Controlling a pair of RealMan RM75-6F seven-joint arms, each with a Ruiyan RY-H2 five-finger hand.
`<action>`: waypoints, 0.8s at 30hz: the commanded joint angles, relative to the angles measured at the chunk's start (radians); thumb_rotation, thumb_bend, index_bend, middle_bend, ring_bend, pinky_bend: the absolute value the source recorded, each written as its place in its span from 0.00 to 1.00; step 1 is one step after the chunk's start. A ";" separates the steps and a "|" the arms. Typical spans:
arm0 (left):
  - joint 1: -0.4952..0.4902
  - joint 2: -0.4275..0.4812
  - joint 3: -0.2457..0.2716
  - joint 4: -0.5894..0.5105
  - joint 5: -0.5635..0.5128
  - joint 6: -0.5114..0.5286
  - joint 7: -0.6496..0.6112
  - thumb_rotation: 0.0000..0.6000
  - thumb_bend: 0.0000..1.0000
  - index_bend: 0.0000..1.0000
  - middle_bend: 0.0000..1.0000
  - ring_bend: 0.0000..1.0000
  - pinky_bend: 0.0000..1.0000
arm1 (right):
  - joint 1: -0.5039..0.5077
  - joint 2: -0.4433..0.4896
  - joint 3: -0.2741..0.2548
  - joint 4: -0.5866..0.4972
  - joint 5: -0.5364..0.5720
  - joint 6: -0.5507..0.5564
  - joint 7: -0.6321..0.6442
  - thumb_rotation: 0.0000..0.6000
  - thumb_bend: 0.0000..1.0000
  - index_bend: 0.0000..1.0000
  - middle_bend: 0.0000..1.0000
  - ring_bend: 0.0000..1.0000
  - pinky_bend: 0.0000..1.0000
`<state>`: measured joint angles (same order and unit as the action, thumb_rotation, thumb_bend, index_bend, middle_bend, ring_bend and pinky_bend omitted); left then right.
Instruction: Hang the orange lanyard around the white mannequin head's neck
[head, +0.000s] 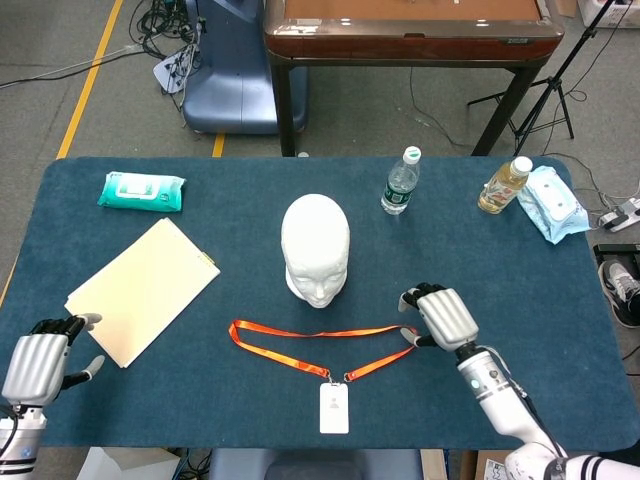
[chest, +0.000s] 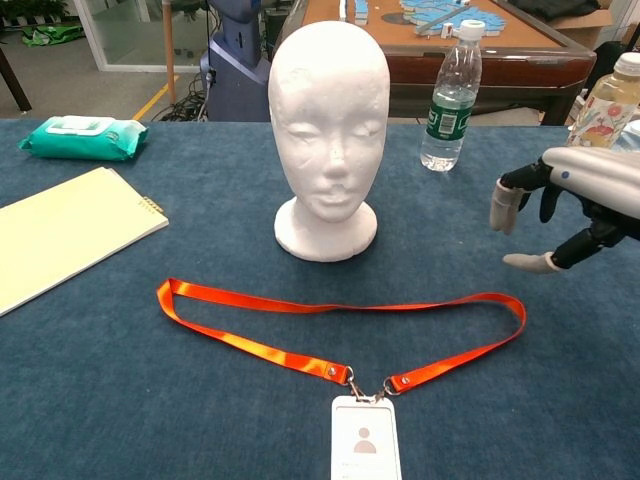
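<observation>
**Right hand over the lanyard's end, nothing held**

Nearest you, the ID badge (chest: 365, 447) lies flat, clipped to the orange lanyard (chest: 300, 318). Your right hand (chest: 575, 205) hovers just past the loop's right end, fingers (chest: 505, 208) spread, holding nothing. Your left hand (head: 38, 363) hovers open at the near table edge. Beyond the strap stands the white mannequin head (chest: 327, 135), upright.

Bright, even overhead light, soft faint shadows, sharp focus, slight glare on the orange lanyard (chest: 300, 345).
</observation>
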<state>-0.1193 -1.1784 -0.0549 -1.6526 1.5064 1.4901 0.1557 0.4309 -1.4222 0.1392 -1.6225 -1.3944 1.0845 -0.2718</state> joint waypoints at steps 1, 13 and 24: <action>0.000 -0.001 0.003 -0.002 0.003 -0.001 0.002 1.00 0.17 0.32 0.41 0.40 0.31 | 0.019 -0.051 0.005 0.010 0.034 -0.001 -0.065 1.00 0.25 0.49 0.46 0.32 0.39; -0.009 -0.008 0.006 0.001 0.019 -0.007 -0.017 1.00 0.17 0.32 0.41 0.40 0.31 | 0.031 -0.219 0.002 0.050 0.123 0.075 -0.282 1.00 0.25 0.52 0.46 0.33 0.39; -0.022 -0.020 0.011 0.020 0.030 -0.022 -0.045 1.00 0.17 0.32 0.41 0.40 0.31 | 0.038 -0.347 0.001 0.135 0.145 0.153 -0.430 1.00 0.24 0.55 0.46 0.33 0.39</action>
<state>-0.1407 -1.1983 -0.0444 -1.6336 1.5361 1.4689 0.1109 0.4650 -1.7576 0.1416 -1.4981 -1.2553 1.2337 -0.6900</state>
